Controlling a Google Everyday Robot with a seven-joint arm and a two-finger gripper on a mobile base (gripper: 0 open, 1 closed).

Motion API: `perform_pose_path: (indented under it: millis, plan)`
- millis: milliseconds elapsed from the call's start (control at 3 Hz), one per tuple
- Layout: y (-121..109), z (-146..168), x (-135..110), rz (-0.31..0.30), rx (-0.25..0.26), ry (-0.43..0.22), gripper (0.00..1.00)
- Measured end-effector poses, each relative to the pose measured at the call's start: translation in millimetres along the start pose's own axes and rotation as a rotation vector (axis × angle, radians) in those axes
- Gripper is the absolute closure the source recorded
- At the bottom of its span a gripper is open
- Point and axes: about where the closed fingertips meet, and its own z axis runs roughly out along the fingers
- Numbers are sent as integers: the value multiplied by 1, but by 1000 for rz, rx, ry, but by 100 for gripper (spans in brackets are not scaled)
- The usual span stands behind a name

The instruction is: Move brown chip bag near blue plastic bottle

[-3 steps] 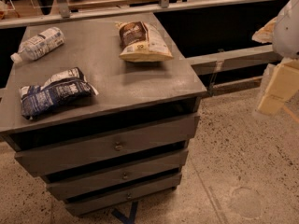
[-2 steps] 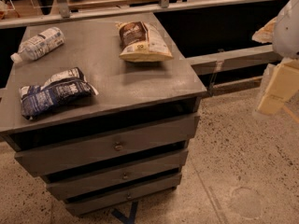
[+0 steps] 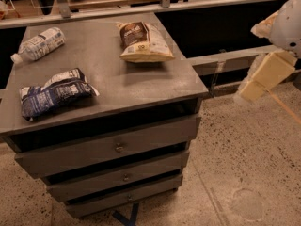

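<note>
The brown chip bag (image 3: 142,42) lies flat at the back right of the grey cabinet top (image 3: 117,84). It is tan-yellow with a dark brown panel. The blue plastic bottle (image 3: 38,44) lies on its side at the back left corner, white cap pointing left. My gripper (image 3: 264,76) shows as cream and white parts at the right edge of the view. It is off the cabinet's right side, above the floor and well apart from the bag, and it holds nothing that I can see.
A dark blue and white bag (image 3: 55,93) lies at the front left of the cabinet top. The cabinet has three drawers (image 3: 117,147) below. A railing and a dark shelf (image 3: 225,55) run behind it. Speckled floor (image 3: 244,173) lies to the right.
My gripper has shifted a little left, toward the cabinet's right side. The bags and the bottle have not moved.
</note>
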Motion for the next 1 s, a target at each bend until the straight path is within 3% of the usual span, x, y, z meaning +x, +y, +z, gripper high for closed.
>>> perform_pose_path:
  millis: [333, 667, 1000]
  plan:
    - [-20, 12, -17, 168, 41, -168, 0]
    - [-46, 34, -37, 317, 83, -289, 0]
    - [-69, 50, -59, 409, 139, -377, 0]
